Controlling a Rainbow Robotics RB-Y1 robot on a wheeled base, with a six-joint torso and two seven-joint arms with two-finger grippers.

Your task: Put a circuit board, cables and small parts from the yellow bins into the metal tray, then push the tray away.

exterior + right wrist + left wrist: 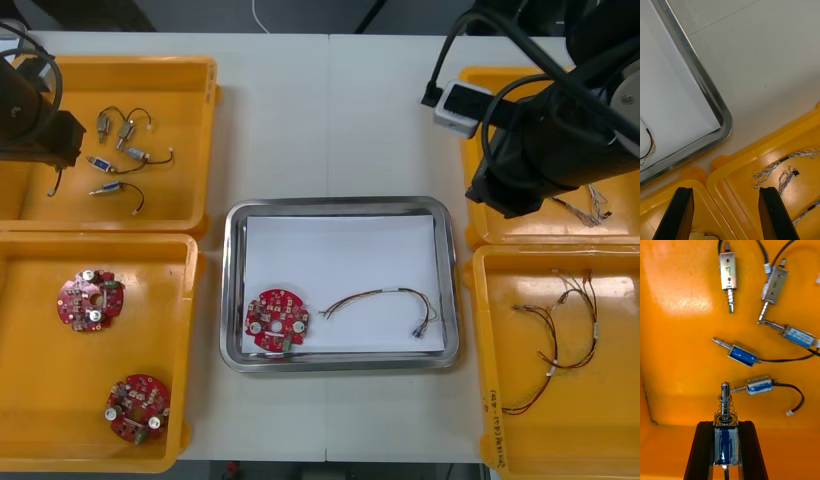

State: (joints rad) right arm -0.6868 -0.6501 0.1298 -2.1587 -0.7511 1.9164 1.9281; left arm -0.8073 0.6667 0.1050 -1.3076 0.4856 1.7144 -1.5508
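The left claw (725, 424) is gripping a small metal part (726, 444) over a yellow bin (677, 352), its springy end pointing straight out. The right claw (727, 191) is hanging spread wide above the table (330, 120).

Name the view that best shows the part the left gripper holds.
Left wrist view: the small metal part sits clamped between the left gripper fingers. Front view: the left arm covers it. Right wrist view faces the tray.

Left arm (30, 110) jaws clamped, right arm (560, 140) jaws spread.
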